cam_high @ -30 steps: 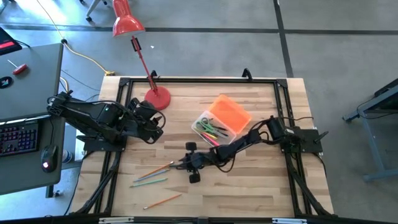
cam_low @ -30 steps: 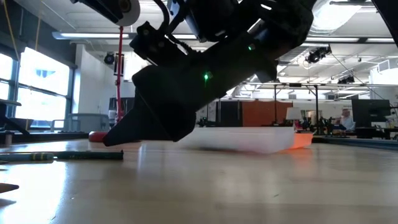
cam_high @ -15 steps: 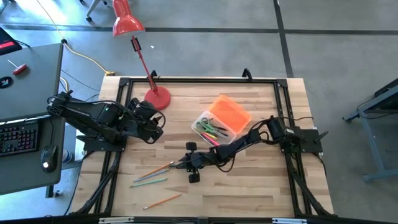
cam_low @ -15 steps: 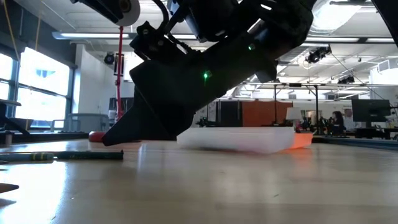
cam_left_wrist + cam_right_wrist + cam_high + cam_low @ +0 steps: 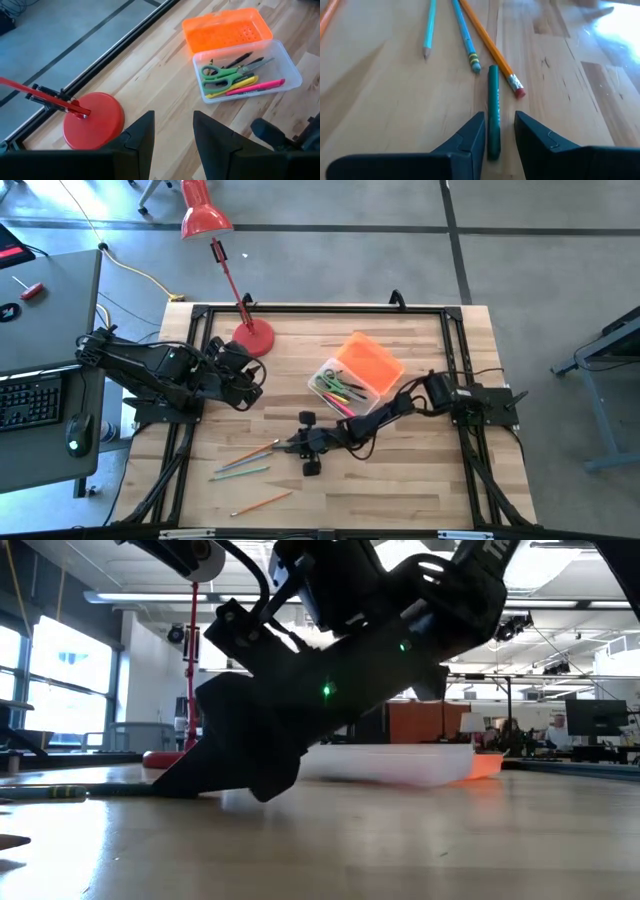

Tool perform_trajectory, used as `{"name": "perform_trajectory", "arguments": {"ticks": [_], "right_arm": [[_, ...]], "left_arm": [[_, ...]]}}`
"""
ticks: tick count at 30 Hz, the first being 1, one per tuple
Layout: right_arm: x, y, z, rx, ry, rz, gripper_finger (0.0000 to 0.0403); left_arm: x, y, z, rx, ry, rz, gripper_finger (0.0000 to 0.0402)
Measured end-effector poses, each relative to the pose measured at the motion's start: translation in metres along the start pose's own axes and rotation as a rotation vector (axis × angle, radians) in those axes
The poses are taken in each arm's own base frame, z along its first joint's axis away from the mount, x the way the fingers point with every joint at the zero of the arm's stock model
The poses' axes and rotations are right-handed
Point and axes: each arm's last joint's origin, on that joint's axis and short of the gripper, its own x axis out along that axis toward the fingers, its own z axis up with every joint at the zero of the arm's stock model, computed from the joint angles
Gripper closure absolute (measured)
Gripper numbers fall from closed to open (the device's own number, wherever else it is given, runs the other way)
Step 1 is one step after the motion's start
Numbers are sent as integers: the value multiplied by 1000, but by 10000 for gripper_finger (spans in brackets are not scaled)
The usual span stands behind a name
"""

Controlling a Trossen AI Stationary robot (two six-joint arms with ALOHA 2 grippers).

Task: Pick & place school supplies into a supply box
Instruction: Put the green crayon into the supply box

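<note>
Table [image 5: 420,470]: your wooden work surface; both arms sit over it.
Lamp [image 5: 252,337]: its red round base stands just ahead of your left claw, the stem leaning away off the table's far edge.
Left arm: you have it waiting at the table's left side; the left claw [image 5: 172,137] hangs released, nothing between its fingers, the box well ahead of it.
Right arm: you have it stretched low across the table's middle.
Right claw [image 5: 494,137]: down at the wood, fingers parted, one on each side of the green pen; you have not clenched on it.
Box [image 5: 338,387]: clear tray just behind your right claw, beside the arm; its orange lid [image 5: 370,364] lies open on the far side.
Box contents: green scissors [image 5: 222,75], a yellow pen, a pink pen and dark ones.
Green pen [image 5: 493,110]: flat on the wood, one end between your right fingers.
Pencils [image 5: 470,37]: an orange one and two blue ones fan out just beyond the pen's tip.
Stray pencil [image 5: 262,502]: orange, alone, well off toward the near edge.
</note>
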Motion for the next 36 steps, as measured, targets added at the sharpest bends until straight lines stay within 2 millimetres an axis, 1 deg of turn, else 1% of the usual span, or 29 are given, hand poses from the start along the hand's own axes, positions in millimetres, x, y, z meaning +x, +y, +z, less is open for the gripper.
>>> {"name": "perform_trajectory", "arguments": {"ticks": [3,6,9,10,11,13,17,21,23,25,28,29,30,31,33,34,36], "right_arm": [[4,0,-7,-1,13,-36,323],[4,0,-7,-6,16,-42,348],[0,-1,-2,-30,9,-39,385],[-1,-1,1,-35,9,-31,392],[-3,-1,4,-41,6,-25,395],[-9,-2,11,-54,16,-19,387],[-33,-7,31,-78,90,-49,374],[-68,-19,57,-104,185,-132,394],[-85,-26,62,-125,268,-164,400],[-105,-32,67,-131,338,-210,397],[-137,-41,77,-123,412,-336,396],[-147,-44,77,-119,450,-380,399],[-154,-48,76,-103,484,-422,401],[-159,-50,76,-74,497,-451,402],[-159,-52,79,-1,460,-456,399],[-157,-51,83,26,417,-429,398],[-145,-46,89,26,327,-332,395]], "left_arm": [[0,0,0,1,0,0,236],[0,0,0,2,0,0,236],[0,0,0,2,0,0,236],[0,0,0,2,0,0,236],[0,0,0,2,0,0,236],[0,0,0,3,0,0,236],[0,0,0,3,0,0,236],[0,0,0,5,2,1,236],[0,0,0,7,3,3,236],[0,0,-1,8,4,3,236],[0,0,-1,8,4,3,236],[0,0,-1,8,4,4,236],[0,0,-1,8,6,2,236],[0,0,-1,9,7,1,236],[0,0,-1,8,6,2,236],[0,0,-1,8,4,3,236],[0,0,0,7,2,4,236]]}}
